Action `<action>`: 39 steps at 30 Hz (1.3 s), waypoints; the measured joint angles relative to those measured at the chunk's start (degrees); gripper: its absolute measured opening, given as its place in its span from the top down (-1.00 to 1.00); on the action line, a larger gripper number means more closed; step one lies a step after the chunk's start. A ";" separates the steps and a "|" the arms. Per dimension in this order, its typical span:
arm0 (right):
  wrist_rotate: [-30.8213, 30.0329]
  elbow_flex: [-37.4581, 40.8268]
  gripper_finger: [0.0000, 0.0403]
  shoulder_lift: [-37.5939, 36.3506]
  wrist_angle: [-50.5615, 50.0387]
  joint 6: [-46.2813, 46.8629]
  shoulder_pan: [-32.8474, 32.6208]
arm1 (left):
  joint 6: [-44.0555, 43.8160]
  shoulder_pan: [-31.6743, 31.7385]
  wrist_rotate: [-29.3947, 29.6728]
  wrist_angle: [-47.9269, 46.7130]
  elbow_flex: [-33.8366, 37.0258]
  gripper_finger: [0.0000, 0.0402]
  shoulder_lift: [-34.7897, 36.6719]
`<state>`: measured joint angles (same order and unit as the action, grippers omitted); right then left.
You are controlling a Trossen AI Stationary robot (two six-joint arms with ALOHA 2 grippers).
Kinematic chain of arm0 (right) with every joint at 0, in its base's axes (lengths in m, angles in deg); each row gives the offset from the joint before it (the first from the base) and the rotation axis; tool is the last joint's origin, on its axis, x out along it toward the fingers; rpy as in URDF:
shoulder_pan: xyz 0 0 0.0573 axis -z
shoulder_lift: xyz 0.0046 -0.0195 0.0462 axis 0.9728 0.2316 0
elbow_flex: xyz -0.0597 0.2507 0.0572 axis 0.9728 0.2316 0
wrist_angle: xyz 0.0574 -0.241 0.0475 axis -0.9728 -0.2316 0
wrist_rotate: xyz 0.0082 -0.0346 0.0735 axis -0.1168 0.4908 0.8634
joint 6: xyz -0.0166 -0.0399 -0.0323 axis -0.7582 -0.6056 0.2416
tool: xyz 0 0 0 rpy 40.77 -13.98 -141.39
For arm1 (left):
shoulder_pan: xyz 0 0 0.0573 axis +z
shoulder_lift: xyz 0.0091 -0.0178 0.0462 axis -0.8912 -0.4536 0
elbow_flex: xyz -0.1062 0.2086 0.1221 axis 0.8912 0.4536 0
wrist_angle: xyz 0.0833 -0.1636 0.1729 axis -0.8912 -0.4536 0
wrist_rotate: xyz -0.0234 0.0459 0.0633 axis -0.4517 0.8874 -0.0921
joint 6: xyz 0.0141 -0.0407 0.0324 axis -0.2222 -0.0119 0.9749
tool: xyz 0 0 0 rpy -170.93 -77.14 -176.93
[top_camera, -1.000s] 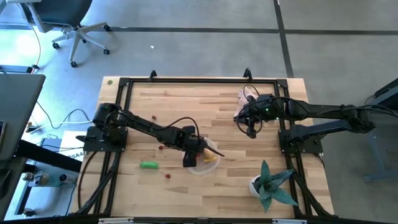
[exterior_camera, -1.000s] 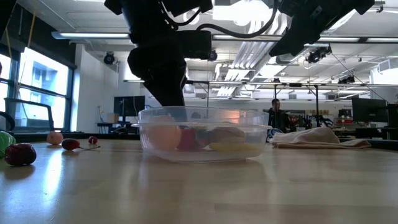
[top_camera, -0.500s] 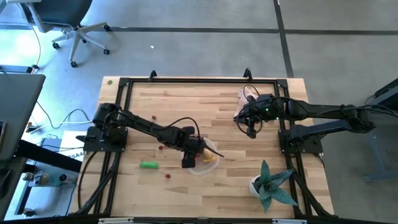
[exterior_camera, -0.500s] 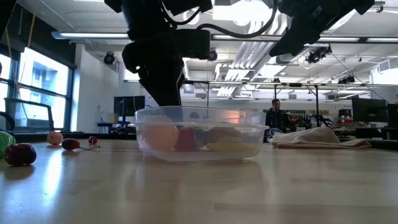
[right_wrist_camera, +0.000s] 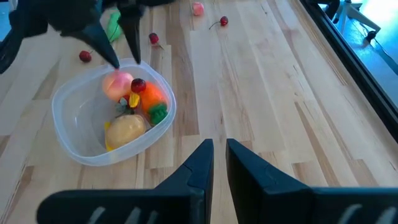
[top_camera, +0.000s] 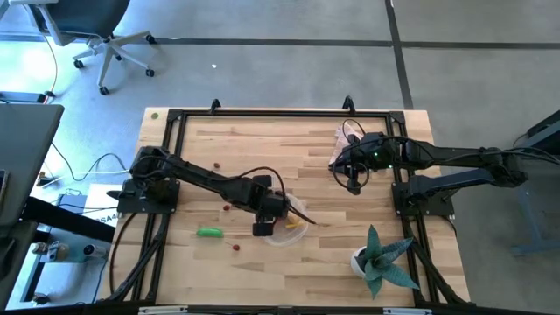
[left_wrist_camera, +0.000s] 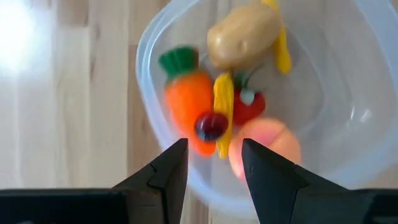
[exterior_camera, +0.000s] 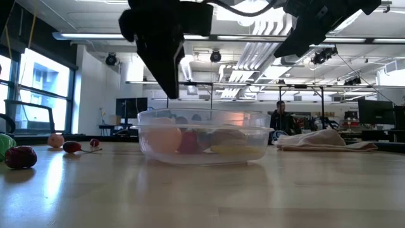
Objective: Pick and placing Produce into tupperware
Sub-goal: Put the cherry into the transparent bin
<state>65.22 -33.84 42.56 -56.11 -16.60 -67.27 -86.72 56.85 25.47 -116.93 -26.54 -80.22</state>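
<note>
your left gripper (left_wrist_camera: 213, 165) hovers empty, fingers apart, over the tupperware (left_wrist_camera: 348, 155).
next, fetch the small red fruit towards the worktop's back left.

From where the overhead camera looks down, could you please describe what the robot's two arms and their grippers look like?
Both arms are dark, nearly black, jointed in slim segments and mounted on black frames at the table's sides. Black cables loop along the left arm and near the right arm. The left gripper and right gripper each end in two dark, tapering fingers. A small green light glows near the right wrist.
</note>
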 joint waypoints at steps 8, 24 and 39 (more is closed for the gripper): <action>0.02 0.00 0.84 -0.01 0.01 -0.01 0.00 | -8.69 0.26 1.62 -13.78 -3.76 0.30 3.49; 0.00 0.00 0.84 -0.02 -0.02 0.00 0.02 | -23.95 4.39 14.62 -20.43 9.96 0.30 25.13; 0.02 0.00 0.84 -0.02 -0.01 0.00 0.00 | -52.35 25.87 1.81 0.12 31.37 0.30 32.89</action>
<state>65.24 -33.84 42.54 -56.13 -16.59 -67.27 -139.07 82.72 27.27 -116.82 4.83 -47.32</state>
